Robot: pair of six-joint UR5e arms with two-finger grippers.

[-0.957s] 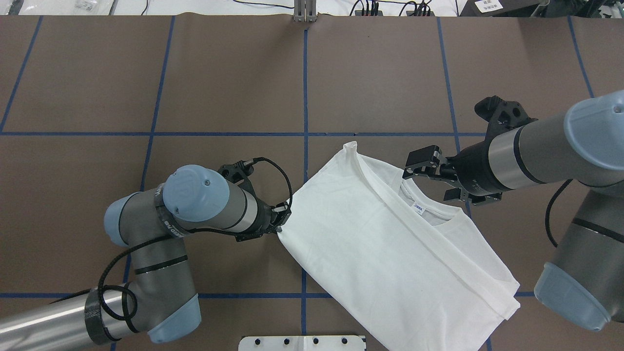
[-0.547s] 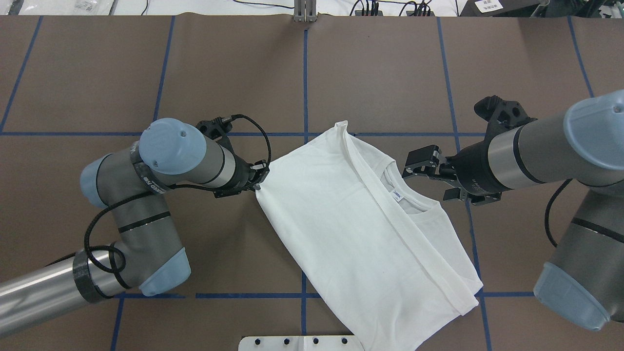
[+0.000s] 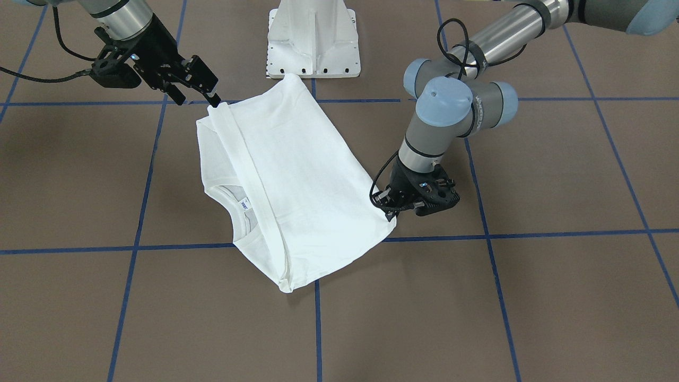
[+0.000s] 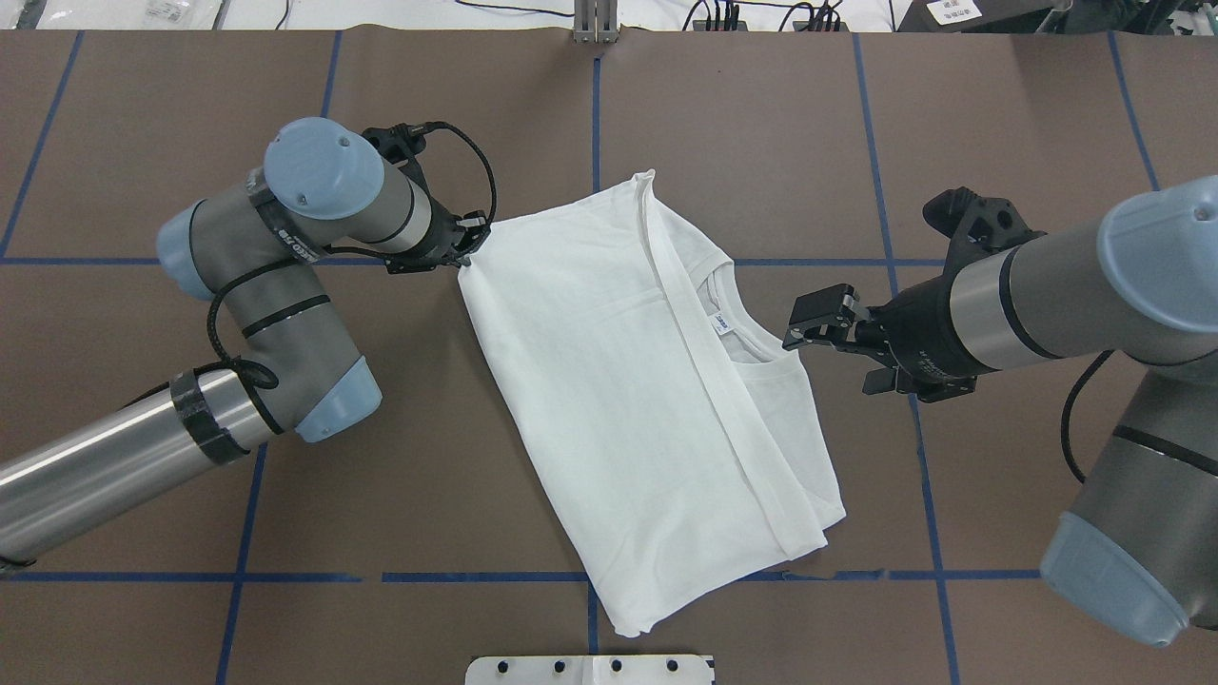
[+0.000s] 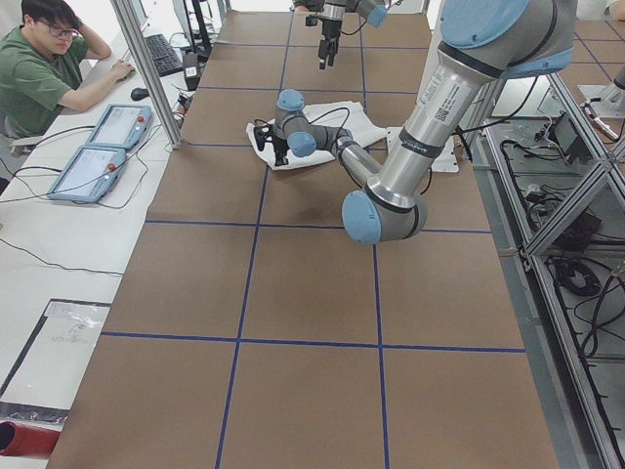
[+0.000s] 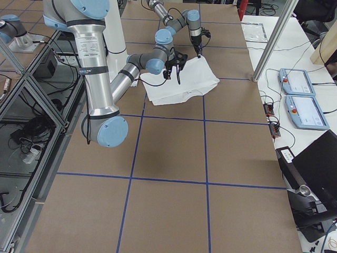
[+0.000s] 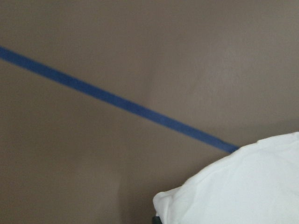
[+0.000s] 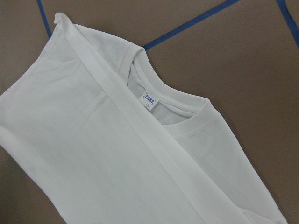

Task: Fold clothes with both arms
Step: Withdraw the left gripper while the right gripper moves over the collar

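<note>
The white shirt (image 4: 647, 400) lies folded lengthwise and slanted on the brown table, its ribbed collar and neck label (image 4: 725, 325) facing up on the right side. My left gripper (image 4: 464, 257) is shut on the shirt's far left corner, low on the table; the front view shows the same pinch by the left gripper (image 3: 390, 209). My right gripper (image 4: 830, 362) hovers open just right of the collar, holding nothing. In the right wrist view the shirt (image 8: 117, 154) fills the frame below that gripper. The left wrist view shows only a shirt corner (image 7: 243, 186).
Blue tape lines grid the table. The white pedestal base (image 4: 590, 669) sits at the near edge, close to the shirt's hem. A person (image 5: 49, 68) sits at a side desk with two teach pendants (image 5: 98, 147) beyond the table's far edge.
My left gripper has pulled the shirt's corner away from the robot and leftwards. The whole shirt slid and turned with it, away from the right gripper. The right arm stayed still.
</note>
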